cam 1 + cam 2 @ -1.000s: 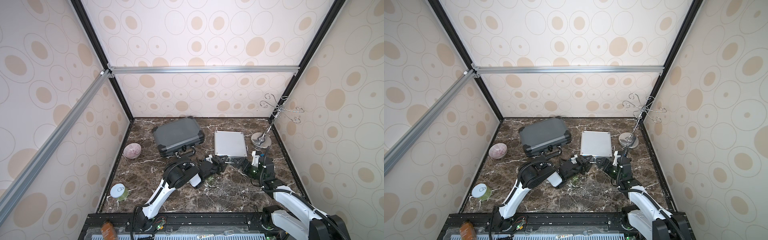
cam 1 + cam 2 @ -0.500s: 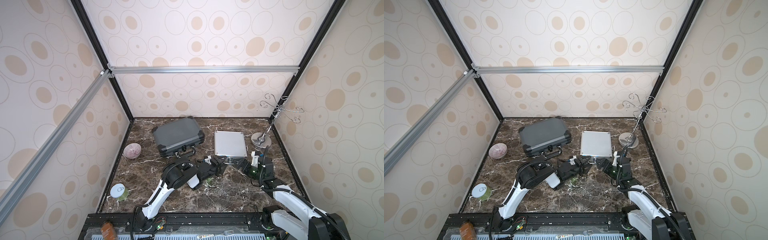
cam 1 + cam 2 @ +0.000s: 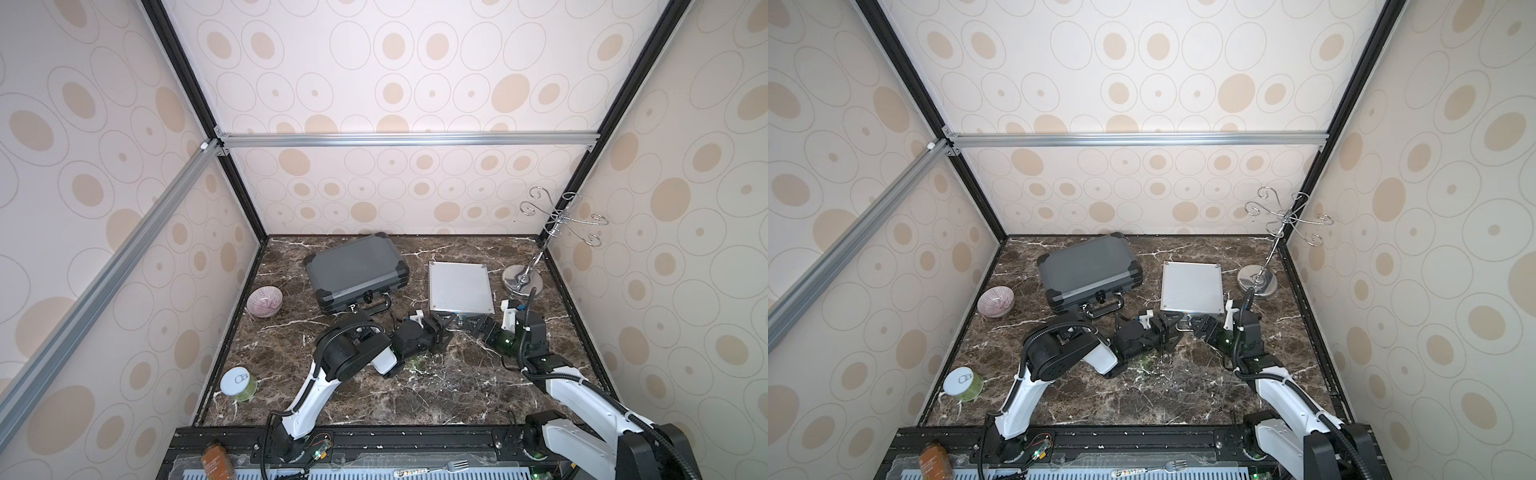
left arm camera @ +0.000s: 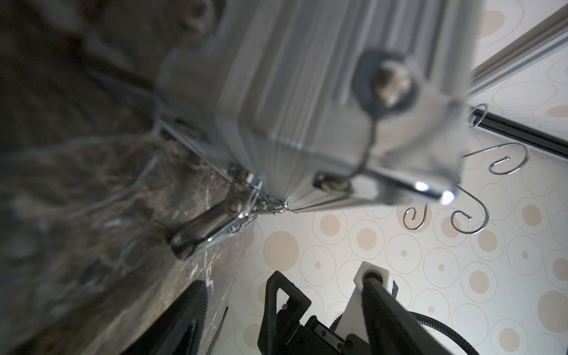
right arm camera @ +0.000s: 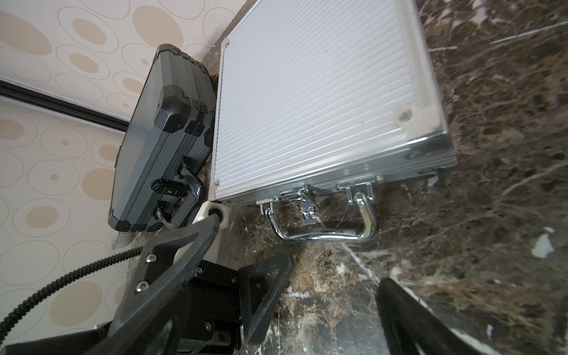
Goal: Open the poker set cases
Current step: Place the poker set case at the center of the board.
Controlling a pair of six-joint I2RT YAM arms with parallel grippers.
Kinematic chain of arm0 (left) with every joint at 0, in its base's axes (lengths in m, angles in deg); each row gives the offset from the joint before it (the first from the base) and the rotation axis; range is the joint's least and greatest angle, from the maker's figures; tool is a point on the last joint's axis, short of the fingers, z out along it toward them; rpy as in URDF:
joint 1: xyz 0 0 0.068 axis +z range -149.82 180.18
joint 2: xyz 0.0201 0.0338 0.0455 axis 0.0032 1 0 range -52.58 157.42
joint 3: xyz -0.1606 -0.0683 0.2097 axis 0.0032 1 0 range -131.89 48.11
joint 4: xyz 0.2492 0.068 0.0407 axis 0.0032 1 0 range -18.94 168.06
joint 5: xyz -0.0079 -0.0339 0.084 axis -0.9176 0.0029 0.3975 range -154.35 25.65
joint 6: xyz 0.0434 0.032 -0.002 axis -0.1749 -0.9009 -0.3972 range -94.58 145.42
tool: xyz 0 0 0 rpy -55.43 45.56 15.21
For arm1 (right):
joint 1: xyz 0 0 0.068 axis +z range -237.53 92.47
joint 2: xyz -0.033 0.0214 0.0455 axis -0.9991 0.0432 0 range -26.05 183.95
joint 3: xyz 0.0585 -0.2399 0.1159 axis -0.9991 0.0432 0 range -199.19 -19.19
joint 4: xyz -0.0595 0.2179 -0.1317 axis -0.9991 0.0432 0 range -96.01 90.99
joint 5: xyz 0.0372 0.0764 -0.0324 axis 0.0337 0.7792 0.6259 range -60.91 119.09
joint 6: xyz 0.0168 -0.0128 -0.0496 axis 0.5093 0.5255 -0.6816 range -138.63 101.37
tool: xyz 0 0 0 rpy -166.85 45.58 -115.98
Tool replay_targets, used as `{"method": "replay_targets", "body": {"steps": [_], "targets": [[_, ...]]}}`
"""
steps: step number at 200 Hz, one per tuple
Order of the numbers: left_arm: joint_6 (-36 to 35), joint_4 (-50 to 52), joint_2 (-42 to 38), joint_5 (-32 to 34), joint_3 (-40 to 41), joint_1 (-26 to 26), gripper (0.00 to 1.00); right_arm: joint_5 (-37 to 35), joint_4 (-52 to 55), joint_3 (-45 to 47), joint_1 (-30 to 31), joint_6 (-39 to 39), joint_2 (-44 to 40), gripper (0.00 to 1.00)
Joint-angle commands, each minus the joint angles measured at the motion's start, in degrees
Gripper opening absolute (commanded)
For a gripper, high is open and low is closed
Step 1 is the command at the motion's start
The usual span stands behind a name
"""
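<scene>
green jar (image 3: 238, 381): it stands with a white lid at the front left of the marble tabletop (image 3: 415, 399), close to the left wall.
pink bowl (image 3: 264, 301): ribbed, it sits further back along the same wall.
dark grey case (image 3: 353, 270): it lies flat at the back left, skewed, with the lid down. Its black handle (image 3: 380, 311) is turned toward the robot, and it is apart from the bowl on its left.
left gripper (image 3: 445, 331): it hangs low over the marble, just in front of the near left corner of the silver case (image 3: 458, 286). Its jaws are spread wide with nothing between them.
silver case: it lies flat to the right of the dark grey case, not touching it, with the ribbed lid down. In the right wrist view its chrome handle (image 5: 322, 235) rests on the marble, and a small clasp (image 5: 308, 212) hangs out from the front edge.
right gripper (image 3: 471, 325): it faces the left gripper from the other side of the chrome handle, close to the case's front edge. Its jaws are wide apart and empty.
wire stand (image 3: 523, 281): its round chrome base sits just beside the silver case's right side, and the curled hooks rise toward the back right corner.
</scene>
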Motion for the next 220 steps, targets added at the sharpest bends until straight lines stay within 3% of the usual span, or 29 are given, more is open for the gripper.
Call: {"method": "replay_targets", "body": {"steps": [1,220], "targets": [[-1.9,6.8,-1.0,-1.4,0.3,0.4,0.84,0.1,-0.9,-0.3,-0.2,-0.6,0.4,0.97],[-25.5,29.7,-11.5,4.3,-1.8,6.5,0.87,5.1,-13.1,-2.5,0.0,1.3,12.7,0.98]]}}
